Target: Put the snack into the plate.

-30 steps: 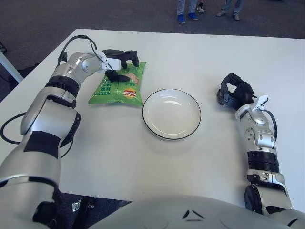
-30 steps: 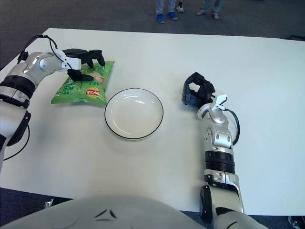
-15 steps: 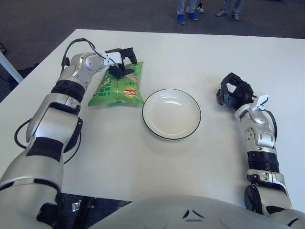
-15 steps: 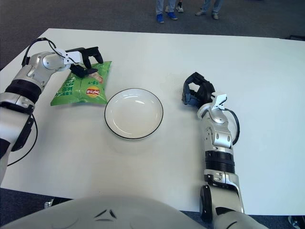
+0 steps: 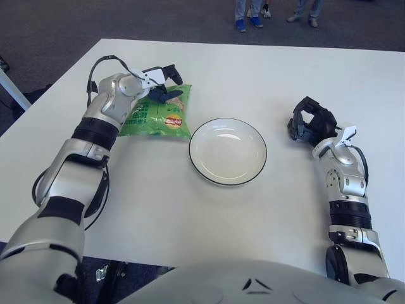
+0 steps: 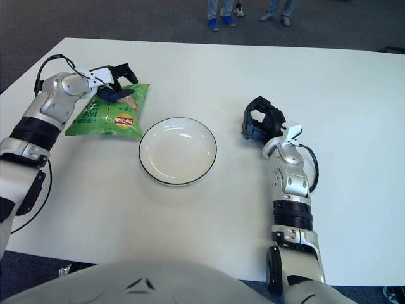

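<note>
Closing your left hand (image 5: pixel 163 85) on the far end of the green chip bag (image 5: pixel 156 114), with the plate (image 5: pixel 228 151) waiting empty beside it

Your dark fingers (image 5: pixel 171 94) are curled partway over the bag's top edge, one pressed onto its face, but you cannot tell whether they have pinched it; the bag lies flat on the white surface (image 5: pixel 190 215), just left of the plate and not touching it. Taking the far edge probably lets you lift or drag the bag rightward into the dish. Your right hand (image 5: pixel 310 124) shows right of the plate, fingers curled and empty. Beyond the surface runs dark carpet, with the feet of people (image 5: pixel 247 24) standing at its far side
</note>
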`<state>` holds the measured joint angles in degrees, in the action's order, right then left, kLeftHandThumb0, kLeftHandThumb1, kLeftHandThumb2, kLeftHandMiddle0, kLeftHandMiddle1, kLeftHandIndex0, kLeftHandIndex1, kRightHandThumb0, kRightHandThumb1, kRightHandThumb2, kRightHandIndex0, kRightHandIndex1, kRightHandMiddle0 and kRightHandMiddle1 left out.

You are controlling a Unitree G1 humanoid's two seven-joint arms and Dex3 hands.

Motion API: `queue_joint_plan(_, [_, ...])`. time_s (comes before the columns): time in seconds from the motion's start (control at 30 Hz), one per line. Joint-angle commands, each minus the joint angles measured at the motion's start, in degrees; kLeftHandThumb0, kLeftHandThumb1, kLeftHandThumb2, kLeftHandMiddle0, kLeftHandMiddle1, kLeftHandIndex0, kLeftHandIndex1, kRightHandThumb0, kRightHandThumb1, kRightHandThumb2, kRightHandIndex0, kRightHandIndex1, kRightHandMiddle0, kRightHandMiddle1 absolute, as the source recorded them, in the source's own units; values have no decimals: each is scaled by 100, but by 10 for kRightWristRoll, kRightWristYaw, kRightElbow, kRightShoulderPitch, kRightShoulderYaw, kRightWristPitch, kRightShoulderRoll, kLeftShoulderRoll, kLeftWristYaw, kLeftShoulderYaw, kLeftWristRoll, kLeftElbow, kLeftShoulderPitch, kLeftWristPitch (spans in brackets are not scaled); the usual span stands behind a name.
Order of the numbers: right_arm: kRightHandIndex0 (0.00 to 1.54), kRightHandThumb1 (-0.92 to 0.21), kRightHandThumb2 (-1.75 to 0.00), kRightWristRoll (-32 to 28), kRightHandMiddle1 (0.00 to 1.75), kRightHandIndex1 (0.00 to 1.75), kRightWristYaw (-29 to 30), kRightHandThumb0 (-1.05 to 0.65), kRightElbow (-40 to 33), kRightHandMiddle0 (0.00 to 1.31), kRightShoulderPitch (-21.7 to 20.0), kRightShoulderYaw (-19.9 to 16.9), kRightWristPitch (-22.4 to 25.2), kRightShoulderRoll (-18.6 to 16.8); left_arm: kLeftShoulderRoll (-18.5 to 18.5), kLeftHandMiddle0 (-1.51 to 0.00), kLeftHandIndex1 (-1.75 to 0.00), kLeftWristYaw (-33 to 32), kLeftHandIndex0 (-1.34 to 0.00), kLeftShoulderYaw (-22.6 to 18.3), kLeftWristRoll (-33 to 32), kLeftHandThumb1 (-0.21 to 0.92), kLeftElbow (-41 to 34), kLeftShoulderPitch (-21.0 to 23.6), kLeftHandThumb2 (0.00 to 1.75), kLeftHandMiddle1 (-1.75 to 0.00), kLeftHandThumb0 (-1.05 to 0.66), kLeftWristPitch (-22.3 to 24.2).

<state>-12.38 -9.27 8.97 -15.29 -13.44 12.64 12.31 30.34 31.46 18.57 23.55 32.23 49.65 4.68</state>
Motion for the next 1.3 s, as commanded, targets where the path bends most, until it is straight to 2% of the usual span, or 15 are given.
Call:
queue_joint_plan(0.0, [132, -37, -125, -4, 175, 175, -1, -47, 26, 57, 24, 3, 28, -6, 1, -24, -103, -2, 0, -7, 4, 92, -15, -22, 64, -112, -69, 29])
queue_joint_plan(0.1, [132, -38, -125, -3, 175, 175, -1, -47, 26, 57, 24, 3, 27, -6, 4, -24, -105, -20, 0, -15, 4, 92, -13, -19, 63, -113, -68, 24])
queue_joint_plan(0.17, [132, -38, -125, -2, 175, 175, -1, -47, 26, 57, 24, 4, 27, -6, 8, -24, -106, -36, 0, -18, 4, 92, 6, -11, 62, -114, -67, -5])
queue_joint_plan(0.37, [132, -38, -125, -2, 175, 175, -2, -46, 26, 57, 25, 3, 26, -5, 31, -22, -103, -50, 0, -31, -1, 92, -14, -12, 62, -114, -66, -70])
queue_joint_plan(0.43, [132, -38, -125, -2, 175, 175, -2, -46, 25, 57, 26, 3, 26, -5, 54, -19, -96, -74, 0, -43, 1, 91, -43, -23, 61, -111, -66, -139])
queue_joint_plan(0.5, [132, -38, -125, -3, 175, 175, -3, -46, 25, 57, 26, 3, 25, -5, 67, -13, -84, -107, 0, -45, 13, 88, -42, -26, 61, -104, -65, -199])
queue_joint_plan(0.53, [132, -38, -125, -4, 175, 175, -3, -46, 25, 57, 26, 3, 26, -5, 81, -12, -83, -139, 0, -36, 33, 88, -10, -12, 61, -103, -65, -255])
queue_joint_plan(0.6, [132, -38, -125, -5, 175, 175, -4, -46, 26, 57, 25, 2, 27, -5, 100, -5, -75, -182, 0, -21, 62, 82, 37, 12, 61, -93, -66, -335])
queue_joint_plan(0.67, [132, -38, -125, -6, 175, 175, -4, -46, 27, 57, 24, 1, 27, -5, 114, -3, -74, -218, 0, -6, 92, 79, 70, 30, 62, -86, -66, -394])
queue_joint_plan(0.77, [132, -38, -125, -6, 175, 175, -3, -46, 27, 57, 24, 1, 29, -5, 131, -1, -76, -278, 0, 21, 144, 65, 112, 61, 72, -69, -64, -471])
queue_joint_plan(0.97, [131, -38, -125, -4, 175, 175, -1, -46, 28, 57, 22, 1, 30, -5, 140, 0, -81, -368, 0, 56, 220, 37, 161, 101, 98, -54, -51, -540])
queue_joint_plan(1.13, [131, -38, -125, -1, 175, 175, 0, -46, 28, 57, 21, 3, 31, -4, 141, 0, -82, -434, 0, 88, 280, 33, 207, 144, 102, -52, -51, -574])
queue_joint_plan(1.27, [131, -38, -125, 2, 175, 175, 2, -47, 28, 57, 21, 5, 33, -3, 143, 0, -81, -453, 0, 102, 298, 41, 245, 170, 94, -53, -59, -599])
